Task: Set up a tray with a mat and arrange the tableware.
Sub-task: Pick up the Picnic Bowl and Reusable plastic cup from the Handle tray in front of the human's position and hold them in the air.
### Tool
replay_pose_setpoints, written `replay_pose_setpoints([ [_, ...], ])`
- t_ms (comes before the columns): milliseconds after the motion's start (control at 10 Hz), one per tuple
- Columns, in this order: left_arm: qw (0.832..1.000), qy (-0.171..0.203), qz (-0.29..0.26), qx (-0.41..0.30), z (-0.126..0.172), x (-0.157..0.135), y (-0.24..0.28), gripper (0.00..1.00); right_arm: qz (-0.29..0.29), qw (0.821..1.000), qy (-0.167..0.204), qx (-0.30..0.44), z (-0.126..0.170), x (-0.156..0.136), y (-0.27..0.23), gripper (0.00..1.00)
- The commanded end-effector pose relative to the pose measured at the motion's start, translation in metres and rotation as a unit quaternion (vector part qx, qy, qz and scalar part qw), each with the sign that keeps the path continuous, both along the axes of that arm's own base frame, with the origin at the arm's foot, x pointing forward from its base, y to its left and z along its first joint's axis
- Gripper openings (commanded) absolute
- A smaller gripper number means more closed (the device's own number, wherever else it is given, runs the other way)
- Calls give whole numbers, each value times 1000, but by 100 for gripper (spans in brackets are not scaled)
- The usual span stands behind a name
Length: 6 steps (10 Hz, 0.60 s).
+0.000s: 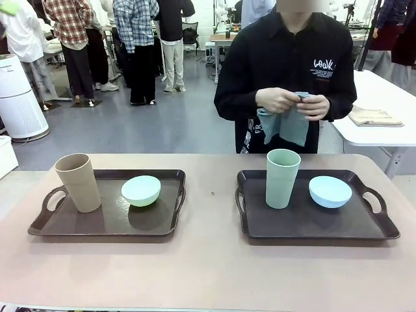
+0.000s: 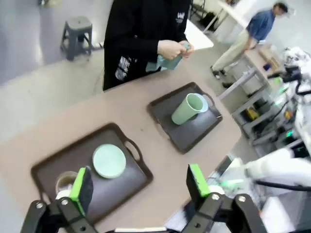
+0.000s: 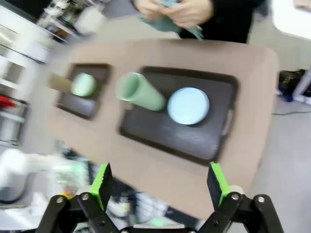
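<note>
Two dark brown trays sit on the table. The left tray point(image 1: 78, 224) holds a tan tumbler point(image 1: 78, 182) and a mint green bowl point(image 1: 141, 190). On the right tray point(image 1: 351, 224) stand a pale green tumbler point(image 1: 282, 178) and a light blue bowl point(image 1: 330, 192). A person at the far side holds a teal cloth mat point(image 1: 286, 123) in both hands. My left gripper point(image 2: 141, 182) hangs open high up, short of the left tray point(image 2: 116, 182). My right gripper point(image 3: 160, 187) is open too, high up, short of the right tray point(image 3: 160, 138).
A small speck point(image 1: 212, 193) lies on the table between the trays. A white side table point(image 1: 383, 110) with a folded beige cloth point(image 1: 374, 117) stands at the back right. People stand far behind.
</note>
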<state>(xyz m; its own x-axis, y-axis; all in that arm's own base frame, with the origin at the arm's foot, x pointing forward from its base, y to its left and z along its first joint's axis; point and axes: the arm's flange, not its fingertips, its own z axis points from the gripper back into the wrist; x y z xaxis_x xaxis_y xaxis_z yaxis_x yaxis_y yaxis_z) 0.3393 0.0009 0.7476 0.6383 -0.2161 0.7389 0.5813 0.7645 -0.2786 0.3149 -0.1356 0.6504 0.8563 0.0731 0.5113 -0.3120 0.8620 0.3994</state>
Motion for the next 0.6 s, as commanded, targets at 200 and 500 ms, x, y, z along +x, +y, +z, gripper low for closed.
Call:
replay_pose_setpoints([
  [200, 996, 57, 25, -59, -12, -6, 52, 100, 0, 1000, 0, 0, 0, 0, 0, 100],
  [500, 998, 18, -51, 34, -21, 21, -8, 100, 6, 997, 15, -76, -16, 39, 34, 100],
])
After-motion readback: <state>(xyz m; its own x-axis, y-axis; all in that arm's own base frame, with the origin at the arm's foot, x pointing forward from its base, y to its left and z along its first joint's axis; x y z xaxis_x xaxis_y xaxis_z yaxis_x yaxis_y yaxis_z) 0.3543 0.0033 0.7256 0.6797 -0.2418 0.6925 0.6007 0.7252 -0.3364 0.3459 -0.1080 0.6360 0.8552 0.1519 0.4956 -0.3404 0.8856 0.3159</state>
